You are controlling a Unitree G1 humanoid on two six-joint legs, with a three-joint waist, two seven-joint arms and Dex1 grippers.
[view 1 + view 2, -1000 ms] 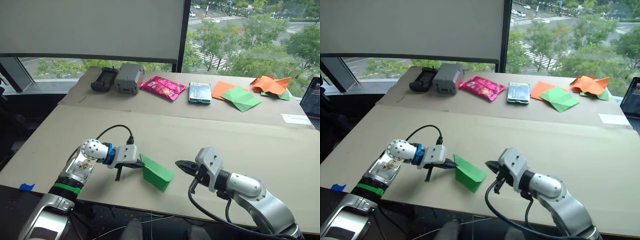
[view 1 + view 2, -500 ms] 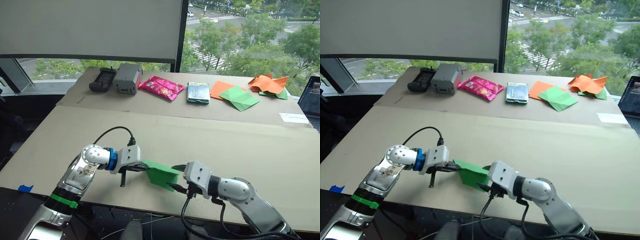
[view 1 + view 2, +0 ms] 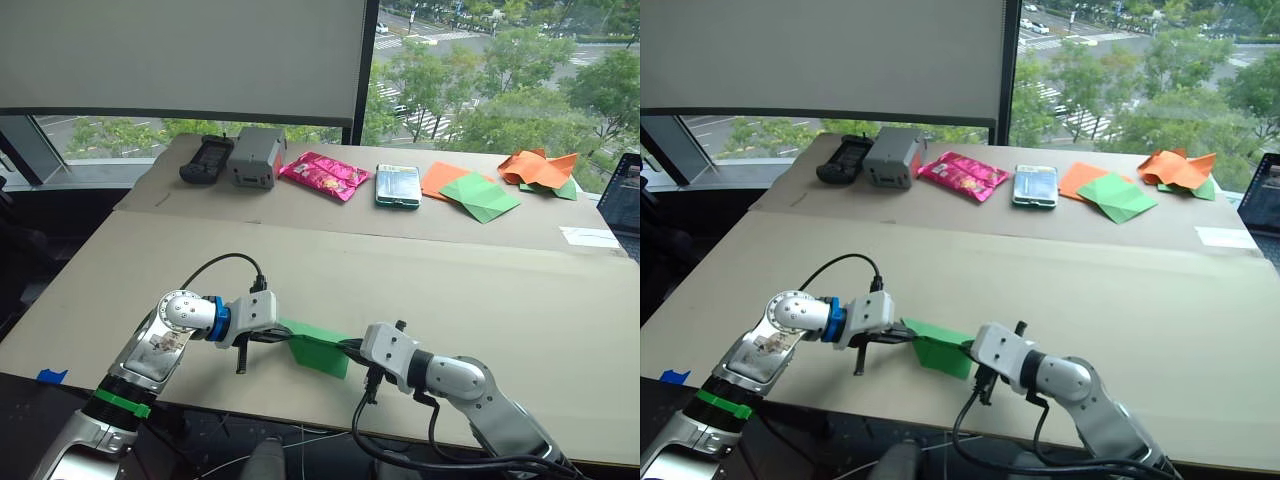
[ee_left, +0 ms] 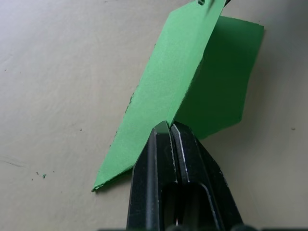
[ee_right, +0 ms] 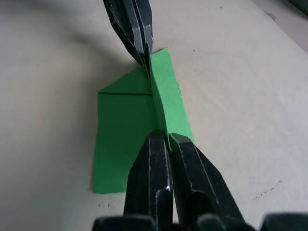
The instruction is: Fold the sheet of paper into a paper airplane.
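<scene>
Right end effector (image 5: 161, 137) now closed in, clenched on the sheet of paper (image 3: 318, 349) opposite the clenched left end effector (image 4: 169, 127), underside probably hidden.

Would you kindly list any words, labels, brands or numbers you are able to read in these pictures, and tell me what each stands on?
None can be read.
Pink foil snack packet: print too small to read.
Teal-edged glossy packet: markings blurred.
Grey box-shaped device and black handheld controller: no legible label.
White slip of paper: no marks can be made out.
Bright green folded sheet of paper: plain, no print.
</scene>
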